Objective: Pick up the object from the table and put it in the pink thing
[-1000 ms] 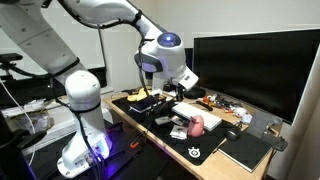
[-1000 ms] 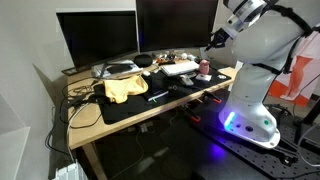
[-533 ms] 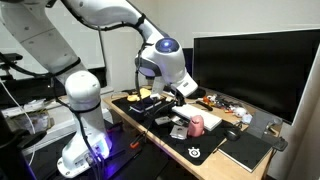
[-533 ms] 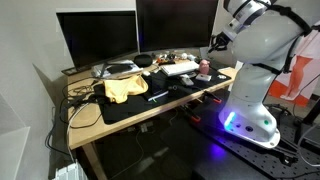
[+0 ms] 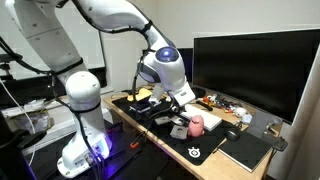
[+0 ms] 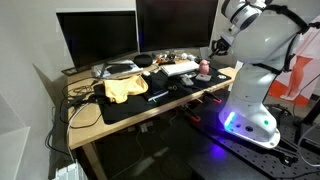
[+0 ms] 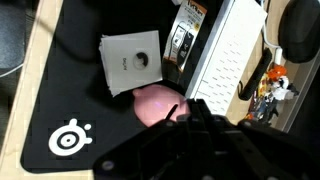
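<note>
— Sitting where, the pink toy (image 7: 155, 102)?

— On the black mat (image 7: 60, 105), about midway between the front and back of the desk (image 7: 45, 45), upright as far as I can judge. A white card (image 7: 132, 62) lies just beside it, touching or nearly so. The keyboard (image 7: 225, 50) runs along the far side of both.

— And the claw (image 7: 190, 112)?

— Close over the toy. In the wrist view its dark fingers cover part of the near side, and the camera looks down at a slant on the pink top.

— Open or closed? Holding anything?

— Closed; whether on anything, I cannot tell. The fingers are a black mass against the pink toy and the white keyboard, and both exterior views are too small to show whether the jaws hold anything. I see nothing in them, but that proves little.

— Why would it hang just there?

— My guess is that it is bringing something to the toy, since the jaws are already closed. It could equally be passing over on its way to another spot. Whether it holds an object, and which, I cannot say; there is clutter (image 7: 270, 80) past the keyboard, besides the card.

— What could go wrong?

— The toy looks small and light, so a finger catching the side would likely tip it onto the card. Coming down centred over the toy seems safest.
</note>
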Controlling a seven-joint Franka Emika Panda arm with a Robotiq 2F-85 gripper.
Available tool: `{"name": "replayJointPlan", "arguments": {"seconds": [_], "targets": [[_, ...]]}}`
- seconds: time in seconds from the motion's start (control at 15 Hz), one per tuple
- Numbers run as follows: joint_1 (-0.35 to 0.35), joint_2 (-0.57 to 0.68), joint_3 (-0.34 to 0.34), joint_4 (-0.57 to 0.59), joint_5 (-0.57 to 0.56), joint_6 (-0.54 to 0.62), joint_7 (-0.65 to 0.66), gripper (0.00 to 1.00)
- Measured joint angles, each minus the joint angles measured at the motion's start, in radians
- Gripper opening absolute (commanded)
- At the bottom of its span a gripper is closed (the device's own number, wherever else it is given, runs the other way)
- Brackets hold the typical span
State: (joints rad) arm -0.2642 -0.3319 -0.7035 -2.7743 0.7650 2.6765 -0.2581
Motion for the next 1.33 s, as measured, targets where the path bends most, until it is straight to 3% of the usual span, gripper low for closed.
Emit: {"name": "replayJointPlan", "arguments": {"seconds": [1.33], "targets": [[0.083, 0.217, 0.000, 0.087, 0.364, 0.081, -0.047, 0.01]]}}
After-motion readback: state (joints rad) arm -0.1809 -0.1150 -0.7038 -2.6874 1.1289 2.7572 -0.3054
